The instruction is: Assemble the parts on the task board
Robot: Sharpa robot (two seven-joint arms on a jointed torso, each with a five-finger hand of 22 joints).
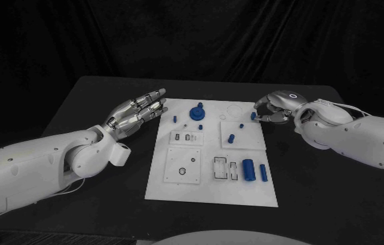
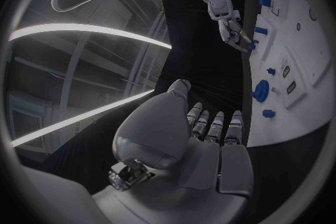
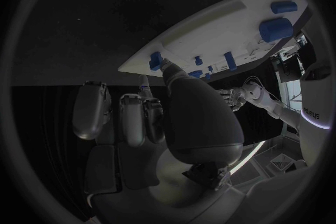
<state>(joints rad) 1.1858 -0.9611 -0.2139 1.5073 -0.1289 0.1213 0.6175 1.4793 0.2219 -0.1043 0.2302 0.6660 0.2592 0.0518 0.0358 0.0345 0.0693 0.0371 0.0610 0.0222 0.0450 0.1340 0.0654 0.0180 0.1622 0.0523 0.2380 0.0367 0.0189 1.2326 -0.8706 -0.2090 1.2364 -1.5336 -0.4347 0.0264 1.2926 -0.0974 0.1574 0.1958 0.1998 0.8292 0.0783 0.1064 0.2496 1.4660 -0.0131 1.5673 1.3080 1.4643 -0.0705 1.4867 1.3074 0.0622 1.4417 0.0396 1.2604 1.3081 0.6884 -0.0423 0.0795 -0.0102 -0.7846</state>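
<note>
Small blue part (image 1: 253,115) half hidden behind right robot hand (image 1: 272,112) fingers.

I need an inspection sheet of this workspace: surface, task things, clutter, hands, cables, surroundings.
Surface: black table, bare around the board.
Task things: white task board at centre; blue parts on it, among them a round knob and a large cylinder.
Clutter: nothing seen.
Hands: left hand open beside the board's left edge; right hand beside a small blue part at the board's right far edge.
Cables: thin white ones along both arms.
Surroundings: dark curtain behind.
</note>
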